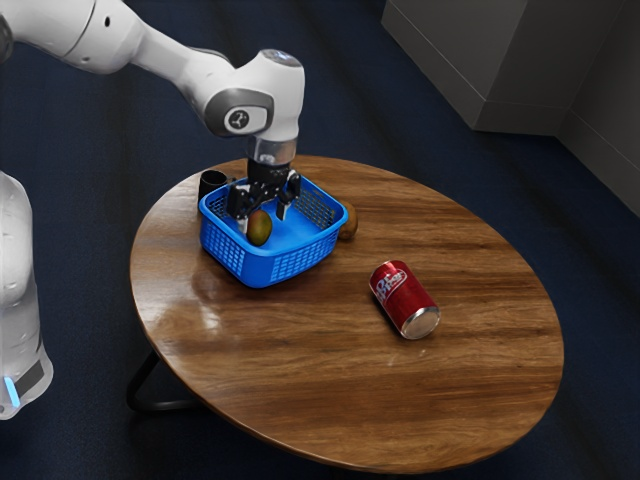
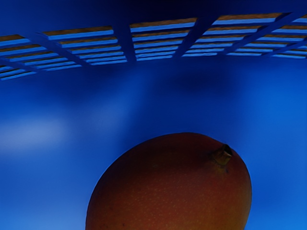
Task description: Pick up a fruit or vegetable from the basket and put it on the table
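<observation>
My gripper point(image 1: 263, 216) is down inside the blue basket point(image 1: 262, 268), its fingers standing wide apart. A reddish-green mango point(image 1: 259, 229) lies in the basket at the gripper, close to the finger on the exterior view's left; a gap shows between it and the other finger. In the wrist view the mango point(image 2: 170, 187) is large and dark red under my hand, its stem facing the slatted basket wall point(image 2: 125, 45). The round wooden table point(image 1: 290, 375) carries the basket.
A red soda can point(image 1: 404, 299) lies on its side toward the exterior view's right. Against the basket's far right side is a brown rounded object point(image 1: 349, 222). A black cup point(image 1: 211, 182) stands behind the basket's left corner.
</observation>
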`<state>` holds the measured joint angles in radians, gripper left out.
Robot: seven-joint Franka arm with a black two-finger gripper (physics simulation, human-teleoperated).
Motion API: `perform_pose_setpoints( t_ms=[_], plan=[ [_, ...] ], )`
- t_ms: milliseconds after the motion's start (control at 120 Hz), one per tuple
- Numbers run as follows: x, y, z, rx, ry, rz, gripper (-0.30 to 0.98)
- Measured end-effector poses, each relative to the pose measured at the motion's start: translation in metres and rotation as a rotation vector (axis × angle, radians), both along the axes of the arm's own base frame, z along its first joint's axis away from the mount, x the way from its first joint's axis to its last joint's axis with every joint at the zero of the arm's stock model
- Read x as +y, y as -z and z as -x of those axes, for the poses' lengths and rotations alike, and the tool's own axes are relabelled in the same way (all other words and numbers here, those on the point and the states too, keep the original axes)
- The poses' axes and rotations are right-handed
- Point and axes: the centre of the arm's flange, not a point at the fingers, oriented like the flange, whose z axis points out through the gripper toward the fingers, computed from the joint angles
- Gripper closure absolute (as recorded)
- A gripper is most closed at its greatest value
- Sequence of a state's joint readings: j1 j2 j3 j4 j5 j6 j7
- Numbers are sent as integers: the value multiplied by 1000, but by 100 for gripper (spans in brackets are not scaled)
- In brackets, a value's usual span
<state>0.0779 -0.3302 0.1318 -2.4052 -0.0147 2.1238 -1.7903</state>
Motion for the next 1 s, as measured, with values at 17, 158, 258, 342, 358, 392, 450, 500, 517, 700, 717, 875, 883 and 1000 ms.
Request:
perform_pose_setpoints(
  t_ms=[17, 158, 258, 342, 358, 392, 450, 500, 517, 700, 717, 875, 883, 1000],
  plan=[
    [0, 0, 0, 0, -1, 0, 0],
    [1, 5, -2, 5, -10, 0, 0],
    [2, 7, -3, 5, -15, -1, 0],
    [2, 10, -4, 8, -19, -1, 0],
    [2, 10, -4, 8, -20, -1, 0],
    [3, 11, -5, 9, -21, -1, 0],
    [3, 12, -5, 8, -24, -1, 0],
    [3, 12, -5, 8, -25, -1, 0],
    [3, 12, -5, 7, -26, -1, 0],
    [4, 13, -4, 7, -33, 0, 0],
    [5, 14, -3, 8, -35, 0, 0],
    [9, 15, -1, 8, -47, 1, 1],
    [9, 15, -1, 8, -47, 1, 2],
    [9, 15, -1, 10, -49, 1, 23]
  ],
)
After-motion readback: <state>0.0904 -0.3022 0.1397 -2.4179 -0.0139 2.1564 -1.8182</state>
